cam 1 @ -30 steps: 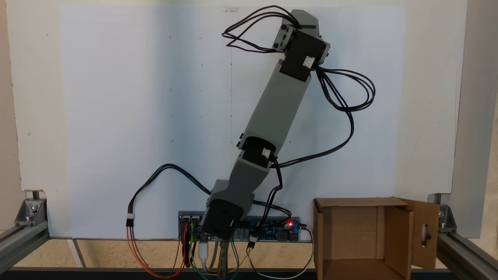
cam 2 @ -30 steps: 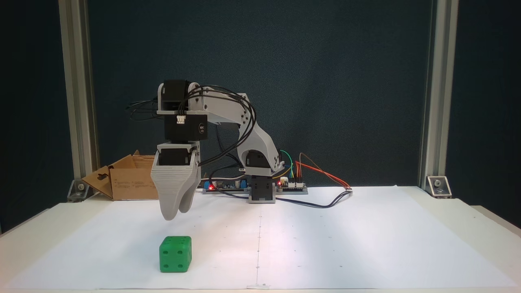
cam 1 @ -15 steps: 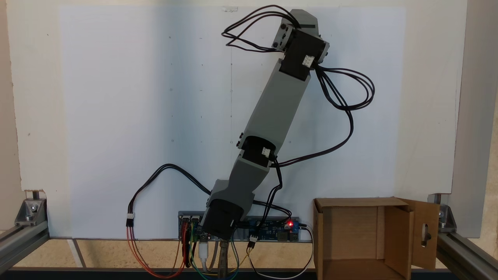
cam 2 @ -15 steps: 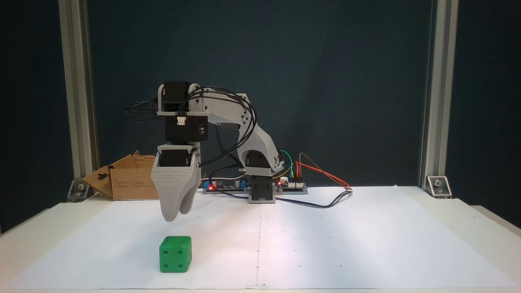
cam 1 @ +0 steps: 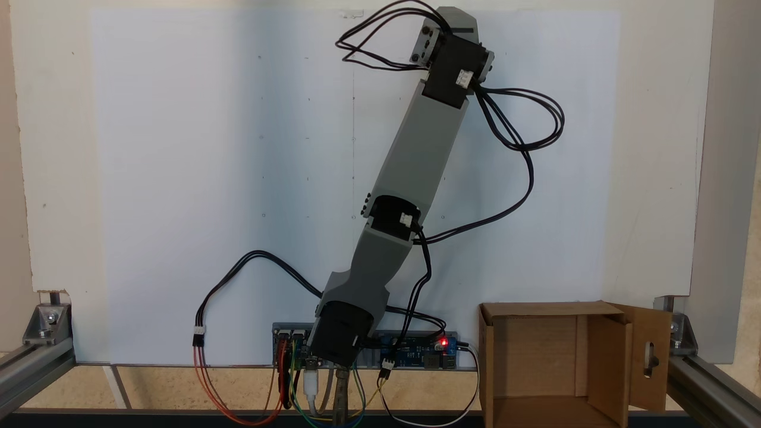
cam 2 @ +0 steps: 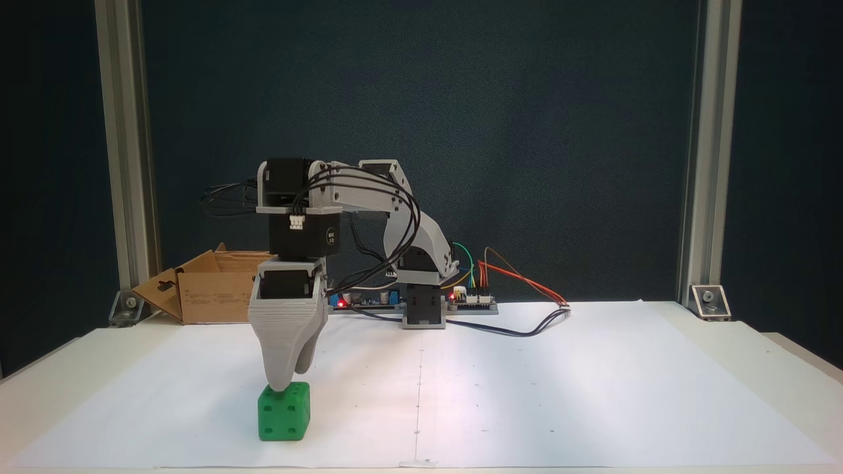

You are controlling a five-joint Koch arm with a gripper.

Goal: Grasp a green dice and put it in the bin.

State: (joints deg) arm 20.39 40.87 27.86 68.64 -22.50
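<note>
Hand [cam 2: 288, 384] is seen at the dice [cam 2: 284, 413] top, its state untellable; white paper [cam 2: 527, 395] covers the bench before a dark backdrop [cam 2: 527, 131].

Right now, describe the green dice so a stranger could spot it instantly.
Start at the white paper sheet covering the table. Near its front left edge in a fixed view, right under the gripper, sits the green dice. It is the sheet's sole bright green cube, with sunken round pips.

We see our grey arm [cam 1: 416, 154] stretched diagonally over the white paper [cam 1: 178, 148], with the open cardboard bin [cam 1: 559, 362] at the lower right.
</note>
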